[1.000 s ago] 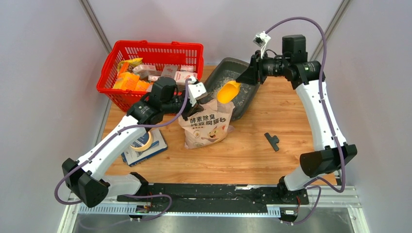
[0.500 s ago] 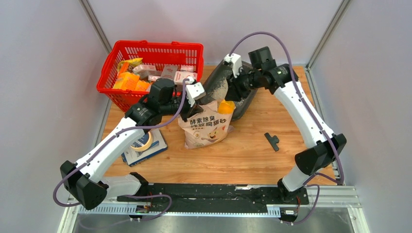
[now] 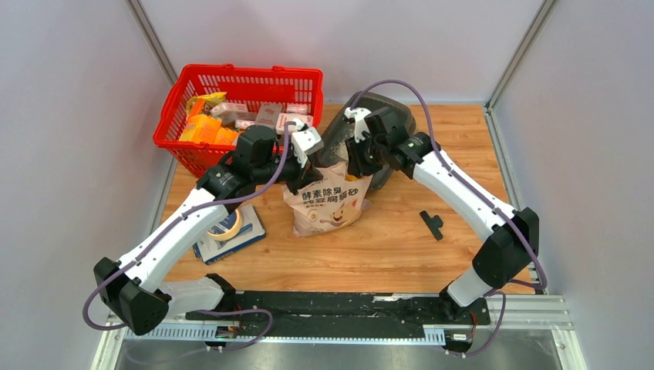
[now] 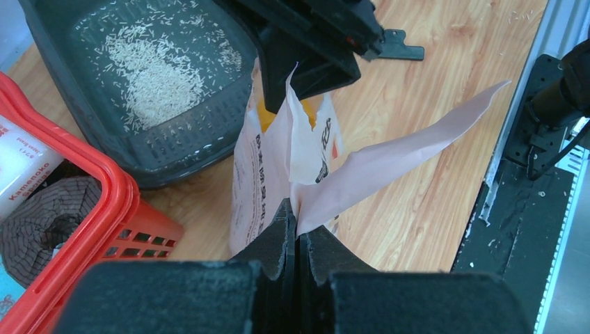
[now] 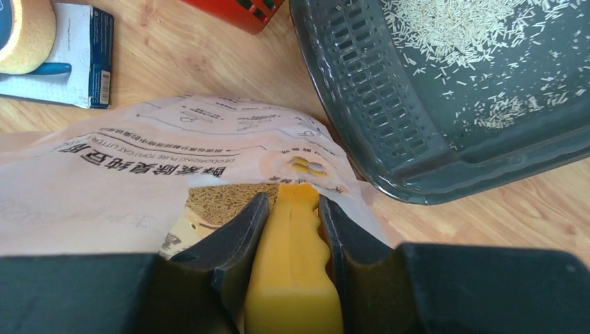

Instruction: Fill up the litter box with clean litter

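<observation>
The wooden table [image 3: 401, 247] carries a red basket [image 3: 239, 71] at far left, the dark grey litter box [image 5: 445, 188] just beside it, a litter bag [image 3: 328, 204] standing nearer, a flat blue-and-white box [image 3: 245, 235] at left and a small black T-shaped piece [image 3: 433, 223] at right.

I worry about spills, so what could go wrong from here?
1. The left pincer grips only a thin torn flap of the bag; it might rip or slip, closing the mouth over the scoop.
2. The right pincer holds the scoop inside the narrow mouth; lifting it loaded could tug the bag over or drop litter on the table short of the litter box.
</observation>
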### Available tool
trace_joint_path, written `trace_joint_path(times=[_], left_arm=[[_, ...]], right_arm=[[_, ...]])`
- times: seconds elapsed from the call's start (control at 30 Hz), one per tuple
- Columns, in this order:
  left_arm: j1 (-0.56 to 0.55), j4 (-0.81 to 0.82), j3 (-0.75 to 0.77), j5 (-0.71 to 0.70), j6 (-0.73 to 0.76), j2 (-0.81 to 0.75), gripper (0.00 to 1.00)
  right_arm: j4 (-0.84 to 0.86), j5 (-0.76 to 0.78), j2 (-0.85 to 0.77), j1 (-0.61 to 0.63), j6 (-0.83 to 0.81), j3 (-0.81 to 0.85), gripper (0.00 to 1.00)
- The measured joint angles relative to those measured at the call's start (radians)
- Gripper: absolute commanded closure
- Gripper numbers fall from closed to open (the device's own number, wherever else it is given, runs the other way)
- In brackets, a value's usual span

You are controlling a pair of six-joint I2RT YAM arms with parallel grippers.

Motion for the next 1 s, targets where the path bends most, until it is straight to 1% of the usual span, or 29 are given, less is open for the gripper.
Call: trace_joint_path(times=[0.17,0.3,0.43,0.57,0.67,0.83,1.0], left_arm=[[0.000,0.000,0.000,0.000,-0.019,-0.003,1.00],[0.000,0.001,-0.002,0.000,-0.028,-0.003,1.00],[0.000,0.005,-0.002,-0.002,-0.037,-0.003,1.00],[0.000,0.007,-0.002,-0.013,-0.043,-0.002,1.00],[0.001,0.008,-0.002,-0.019,-0.048,-0.001,1.00],[0.004,0.017,-0.002,-0.015,-0.057,0.011,1.00],[0.004,0.020,0.008,0.003,-0.050,0.032,1.00]], right_arm=[[0.118,0.030,-0.031,0.015,0.048,-0.121,1.00],[0.253,0.043,-0.097,0.020,0.072,-0.250,1.00],[0.341,0.041,-0.114,0.019,0.114,-0.307,1.00],[0.407,-0.004,-0.086,0.001,0.152,-0.314,1.00],[0.426,-0.061,-0.039,-0.020,0.190,-0.292,1.00],[0.449,-0.206,0.056,-0.061,0.280,-0.233,1.00],[0.464,-0.337,0.096,-0.107,0.345,-0.220,1.00]])
